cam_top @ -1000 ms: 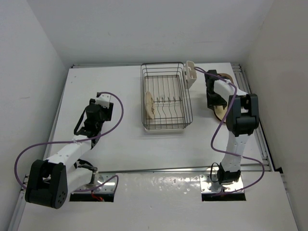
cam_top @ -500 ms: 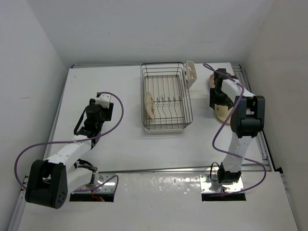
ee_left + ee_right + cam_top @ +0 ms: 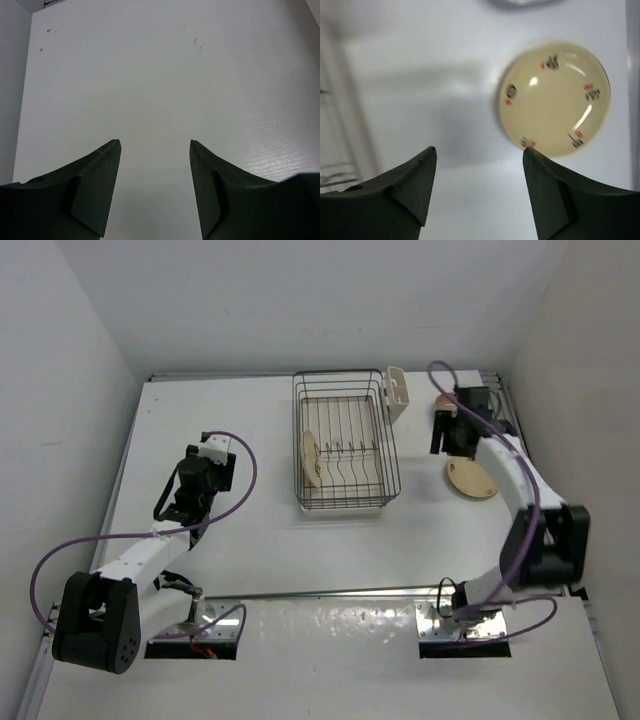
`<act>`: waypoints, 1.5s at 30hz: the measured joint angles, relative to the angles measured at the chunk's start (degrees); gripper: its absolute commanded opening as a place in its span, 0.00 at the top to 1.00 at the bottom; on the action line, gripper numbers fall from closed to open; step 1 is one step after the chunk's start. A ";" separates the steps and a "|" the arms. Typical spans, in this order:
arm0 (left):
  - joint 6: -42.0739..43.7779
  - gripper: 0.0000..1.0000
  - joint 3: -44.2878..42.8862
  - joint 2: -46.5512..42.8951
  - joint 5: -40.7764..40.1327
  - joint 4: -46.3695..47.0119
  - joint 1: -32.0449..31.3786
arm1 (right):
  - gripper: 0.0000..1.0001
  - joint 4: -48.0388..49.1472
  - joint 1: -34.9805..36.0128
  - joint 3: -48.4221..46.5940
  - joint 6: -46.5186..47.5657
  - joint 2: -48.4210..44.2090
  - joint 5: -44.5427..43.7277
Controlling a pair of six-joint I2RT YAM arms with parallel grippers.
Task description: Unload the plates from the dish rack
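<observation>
The dish rack (image 3: 342,441) stands at the back middle of the table, its white cutlery cup (image 3: 397,392) on the far right corner. One cream plate (image 3: 312,458) leans upright at the rack's left side. Another cream plate (image 3: 472,480) with red and black marks lies flat on the table right of the rack; it also shows in the right wrist view (image 3: 555,100). My right gripper (image 3: 447,438) hangs above the table between rack and plate, open and empty (image 3: 479,150). My left gripper (image 3: 178,502) is open and empty (image 3: 155,142) over bare table, far left of the rack.
A tan patch (image 3: 445,404) shows just behind the right wrist, too hidden to tell what it is. Rack wires (image 3: 332,125) run along the left edge of the right wrist view. Metal rails (image 3: 540,520) edge the table's right side.
My right arm has swung its elbow out to the right and the gripper has drawn back from the flat cream plate, which now lies uncovered. The left arm has not moved.
</observation>
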State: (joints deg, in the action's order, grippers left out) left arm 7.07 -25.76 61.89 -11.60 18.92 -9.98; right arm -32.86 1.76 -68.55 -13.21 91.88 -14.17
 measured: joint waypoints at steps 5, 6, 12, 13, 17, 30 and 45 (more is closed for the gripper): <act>0.00 0.36 0.00 0.00 0.11 0.04 0.02 | 0.51 14.23 -6.84 6.58 -7.02 -20.33 13.88; -0.02 0.37 0.00 0.02 0.22 0.07 0.02 | 0.50 15.87 -6.93 5.70 -7.56 -22.25 15.61; 0.74 0.40 0.00 -0.02 2.32 1.07 0.02 | 0.36 15.45 14.29 -10.14 -3.87 -15.45 23.12; 1.11 0.39 0.00 -0.07 2.60 1.40 0.02 | 0.36 15.39 17.77 -11.50 -3.67 -13.57 24.11; 1.77 0.39 0.00 -0.48 2.82 1.77 0.00 | 0.37 14.05 28.74 -14.25 -4.68 -5.07 25.16; 3.93 0.40 3.87 -7.72 4.52 0.07 -0.04 | 0.51 9.90 39.47 -21.05 -10.73 13.14 18.97; 8.28 0.37 12.20 -14.56 8.92 0.44 -2.05 | 0.71 9.60 40.13 -21.05 -13.33 16.61 10.73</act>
State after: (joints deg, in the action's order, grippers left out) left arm 15.35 -13.56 47.33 -2.68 19.35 -12.03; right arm -23.27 41.89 -89.60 -26.55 108.49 -3.44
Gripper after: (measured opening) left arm 0.632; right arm 0.303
